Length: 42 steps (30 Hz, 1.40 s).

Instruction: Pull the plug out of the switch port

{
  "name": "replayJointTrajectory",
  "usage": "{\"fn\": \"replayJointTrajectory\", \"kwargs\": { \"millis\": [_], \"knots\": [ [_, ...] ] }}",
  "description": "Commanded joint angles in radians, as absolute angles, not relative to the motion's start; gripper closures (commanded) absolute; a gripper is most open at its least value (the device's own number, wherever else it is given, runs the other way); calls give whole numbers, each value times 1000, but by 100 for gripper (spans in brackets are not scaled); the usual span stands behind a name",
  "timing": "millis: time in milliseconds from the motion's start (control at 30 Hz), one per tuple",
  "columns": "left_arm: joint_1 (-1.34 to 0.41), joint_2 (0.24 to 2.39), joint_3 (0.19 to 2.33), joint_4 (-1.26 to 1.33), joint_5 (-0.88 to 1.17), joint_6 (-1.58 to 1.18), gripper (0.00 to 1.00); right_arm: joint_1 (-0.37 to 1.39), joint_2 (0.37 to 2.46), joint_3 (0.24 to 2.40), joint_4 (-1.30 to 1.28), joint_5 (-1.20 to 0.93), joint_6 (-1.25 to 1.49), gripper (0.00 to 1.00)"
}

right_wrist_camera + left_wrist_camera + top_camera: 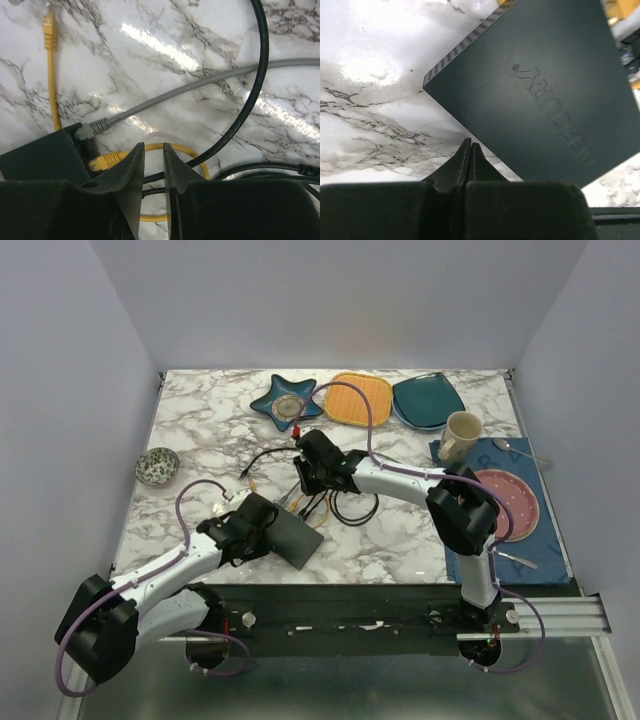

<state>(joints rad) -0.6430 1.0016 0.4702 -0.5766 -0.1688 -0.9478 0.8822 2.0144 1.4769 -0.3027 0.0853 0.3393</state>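
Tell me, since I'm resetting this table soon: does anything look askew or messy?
Yes. The switch lies diagonal to the table edge, cables sprawl tangled beside it, and one yellow plug seems to lie loose on the marble, in no port.

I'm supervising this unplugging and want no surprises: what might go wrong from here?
The left gripper is shut on nothing beside the switch, so a pull may drag the switch along. The right gripper hangs over a loop of yellow cable, and the yellow plug and grey plug sit close together; it may grab cord or the wrong plug.
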Motion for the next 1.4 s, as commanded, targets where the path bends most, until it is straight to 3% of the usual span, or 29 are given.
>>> {"fn": "replayJointTrajectory", "kwargs": {
  "millis": [0, 400, 867, 1033, 1200, 1367],
  "knots": [
    [-649, 1066, 471, -563, -167, -962, 100, 877, 2020, 1404, -336, 61, 344, 71],
    [-647, 1284, 610, -531, -178, -943, 98, 877, 1910, 1209, -267, 18, 403, 71],
    [-586, 1581, 1034, -610, -199, -844, 95, 877, 1856, 1210, -239, -97, 454, 70],
    [-499, 1585, 1089, -641, -213, -805, 94, 879, 1890, 1265, -239, -144, 469, 69],
    [-434, 1491, 1086, -673, -271, -773, 93, 879, 1818, 1281, -264, -6, 442, 66],
    [-457, 1327, 948, -629, -252, -781, 84, 847, 1790, 1330, -319, 86, 373, 60]
  ]
}}
